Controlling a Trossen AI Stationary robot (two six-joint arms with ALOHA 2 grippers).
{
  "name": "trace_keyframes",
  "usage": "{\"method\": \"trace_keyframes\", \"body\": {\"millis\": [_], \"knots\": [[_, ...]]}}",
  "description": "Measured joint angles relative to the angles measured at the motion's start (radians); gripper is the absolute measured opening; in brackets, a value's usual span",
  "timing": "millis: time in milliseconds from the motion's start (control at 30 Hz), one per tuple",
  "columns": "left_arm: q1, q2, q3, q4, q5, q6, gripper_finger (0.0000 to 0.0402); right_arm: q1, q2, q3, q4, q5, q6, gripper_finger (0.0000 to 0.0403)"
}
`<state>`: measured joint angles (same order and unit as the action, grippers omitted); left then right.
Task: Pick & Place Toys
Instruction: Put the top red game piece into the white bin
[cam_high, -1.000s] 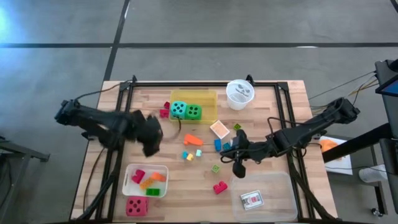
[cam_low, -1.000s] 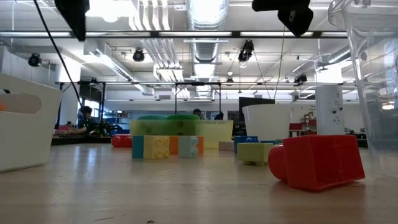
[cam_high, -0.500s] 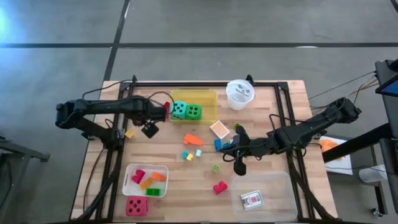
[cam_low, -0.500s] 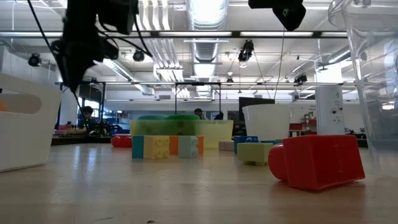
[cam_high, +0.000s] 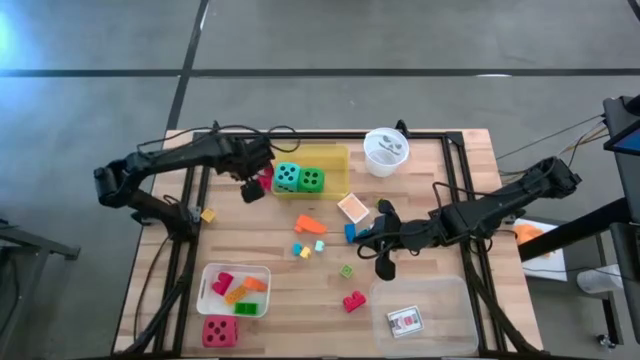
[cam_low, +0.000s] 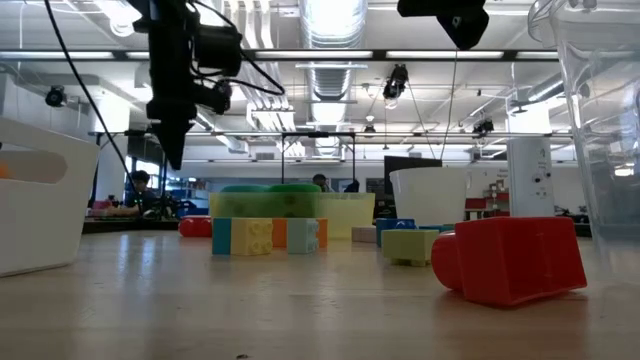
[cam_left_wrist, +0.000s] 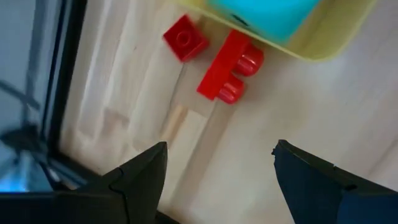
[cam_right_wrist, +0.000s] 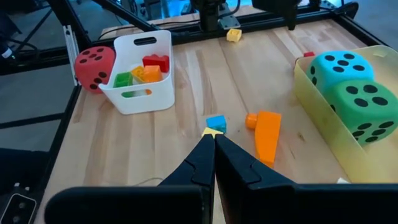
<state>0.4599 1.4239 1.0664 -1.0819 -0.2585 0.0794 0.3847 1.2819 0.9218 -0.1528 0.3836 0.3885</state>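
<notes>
My left gripper (cam_high: 250, 187) is open above the table, just left of the yellow tray (cam_high: 335, 160) that holds a teal die (cam_high: 288, 177) and a green die (cam_high: 311, 180). Two red blocks (cam_left_wrist: 227, 73) (cam_left_wrist: 185, 38) lie on the wood ahead of its fingers, and it touches nothing. My right gripper (cam_high: 362, 240) is shut and empty, raised over the middle right of the table. A blue block (cam_high: 350, 232) lies by it. An orange block (cam_right_wrist: 267, 134) and a blue and a yellow block (cam_right_wrist: 216, 123) lie beyond its tips.
A white tray (cam_high: 212, 272) with several blocks stands at the near left, with a red die (cam_high: 220, 330) in front of it. A clear tray (cam_high: 450, 300) holding a card (cam_high: 405, 320) is near right. A white cup (cam_high: 385, 150) stands far back. Loose blocks (cam_high: 353, 300) (cam_high: 208, 214) lie about.
My left gripper has swung from over the table's left middle toward the far edge and to the right. It now hangs beside the yellow tray, over the red blocks. My right gripper has kept almost still.
</notes>
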Motion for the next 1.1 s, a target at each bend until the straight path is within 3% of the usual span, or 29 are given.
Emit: {"method": "trace_keyframes", "body": {"millis": [300, 700, 1100], "knots": [[0.000, 0.107, -0.001, 0.100, -0.003, 0.262, 0.0281, 0.000, 0.000, 0.000, 0.000, 0.000, -0.003, 0.0009], [0.025, 0.220, -0.021, 0.185, 0.023, 0.338, 0.0281, 0.001, 0.000, 0.000, 0.000, -0.042, -0.003, 0.0009], [0.097, 0.235, -0.086, 0.255, 0.077, 0.441, 0.0281, 0.001, 0.000, 0.000, 0.000, -0.052, -0.004, 0.0009]]}}
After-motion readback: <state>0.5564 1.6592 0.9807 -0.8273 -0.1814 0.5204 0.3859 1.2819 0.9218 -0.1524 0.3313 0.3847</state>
